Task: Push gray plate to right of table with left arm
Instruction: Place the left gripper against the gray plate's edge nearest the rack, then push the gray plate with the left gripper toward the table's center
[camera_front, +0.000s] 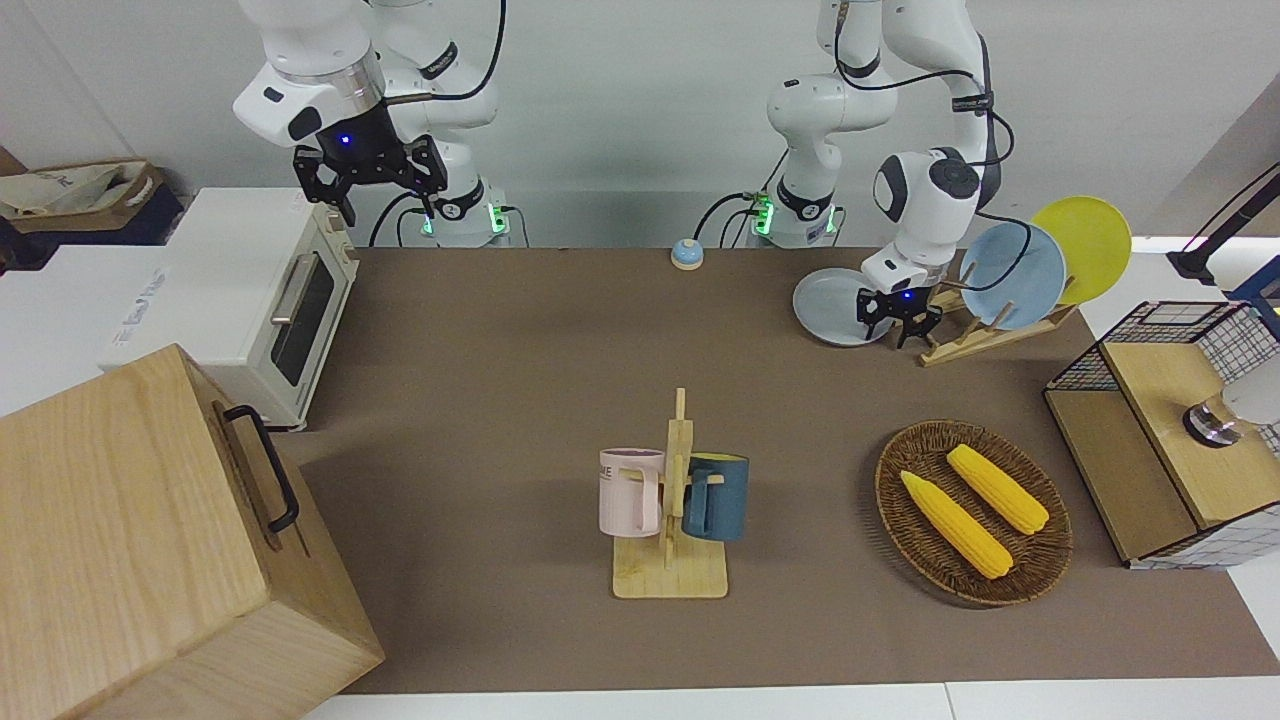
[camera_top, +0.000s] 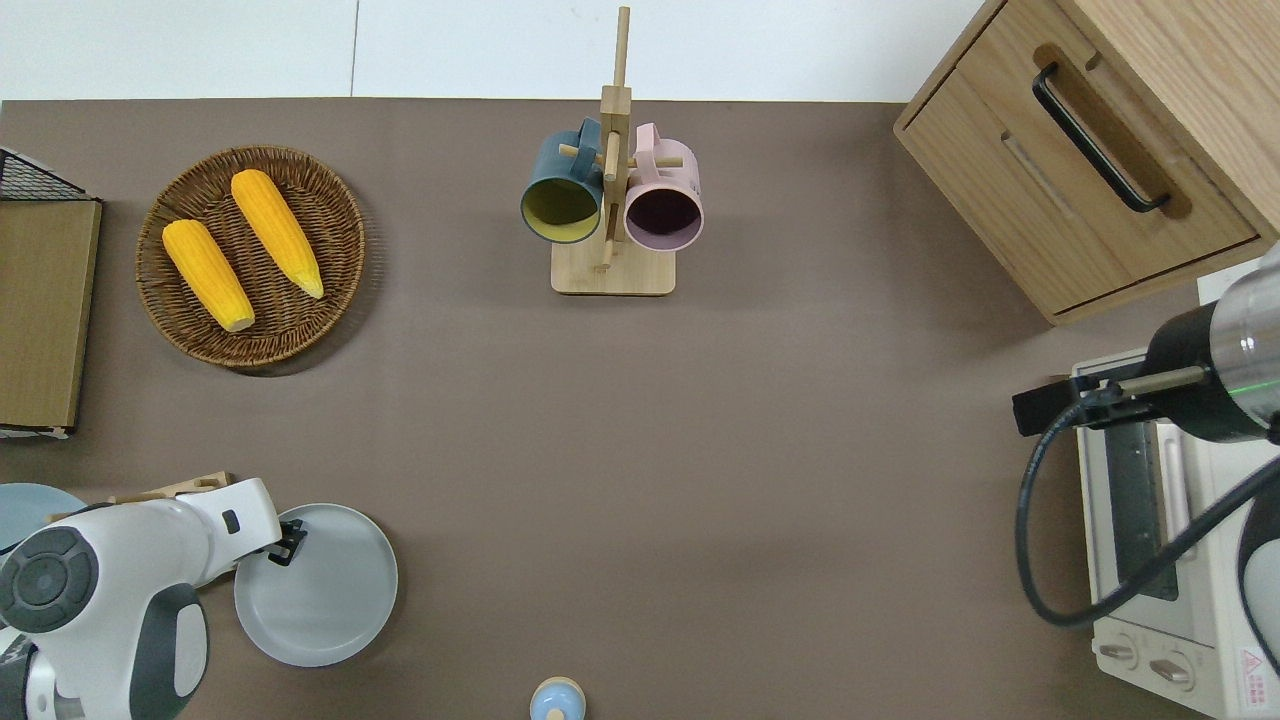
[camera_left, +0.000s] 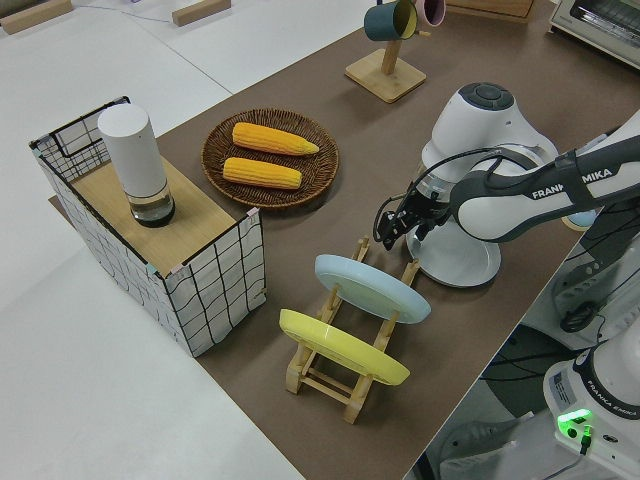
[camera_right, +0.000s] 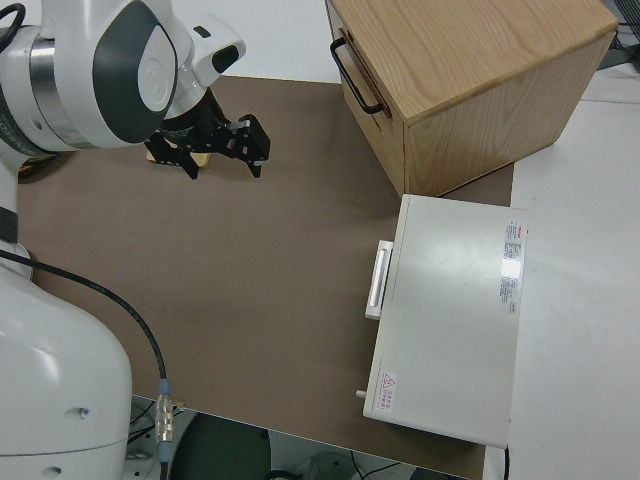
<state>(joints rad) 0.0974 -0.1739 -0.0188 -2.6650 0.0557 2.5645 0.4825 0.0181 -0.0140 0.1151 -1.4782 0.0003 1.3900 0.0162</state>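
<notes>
Left gripper (camera_front: 898, 318) hung low at the gray plate's (camera_top: 318, 588) rim, on the edge toward the left arm's end of the table and farthest from the robots, just beside the wooden rack (camera_front: 975, 335). That placement made sense for a push: with the fingers set against the rim on that side, a sweep toward the right arm's end would carry the plate across the bare brown table (camera_top: 700, 420) rather than into the rack. The fingers were partly open and closing, but I could not tell whether they were truly touching the rim; they looked to be at it or barely over it.

Plate lay flat on the table, close to the robots' edge, between the rack and the small bell (camera_front: 686, 254). It seemed not yet to have travelled, so the push had, by my judgement, yet to begin; the left gripper was still closing at the rim. The blue plate (camera_front: 1020, 274) and yellow plate (camera_front: 1085, 247) stood tilted in the rack's slots, out of the way of the sweep.

Bell sat near the robots' edge toward the table's middle and could be clipped if the plate's path ran too close to that edge. The mug stand (camera_front: 672, 510) and the basket (camera_front: 972, 512) of corn were well apart from the likely path.

Right gripper (camera_front: 370, 170) was parked, its fingers apart and holding nothing
</notes>
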